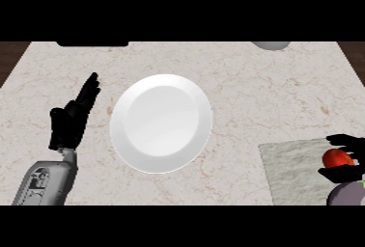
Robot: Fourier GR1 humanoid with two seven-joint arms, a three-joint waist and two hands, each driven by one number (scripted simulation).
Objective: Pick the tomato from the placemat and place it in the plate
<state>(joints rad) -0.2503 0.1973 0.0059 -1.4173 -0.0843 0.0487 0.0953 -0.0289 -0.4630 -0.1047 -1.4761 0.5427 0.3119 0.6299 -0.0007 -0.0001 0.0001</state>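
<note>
Tomato (336,157) on the placemat (296,169) at the table's right edge, our right hand (349,171) curled around it; we judge it could roll free while crossing to the plate (161,123).

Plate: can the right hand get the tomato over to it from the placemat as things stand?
Probably yes. The right hand is curled round the tomato on the placemat, and only bare counter lies between it and the plate. The left hand rests open on the plate's left side.
</note>
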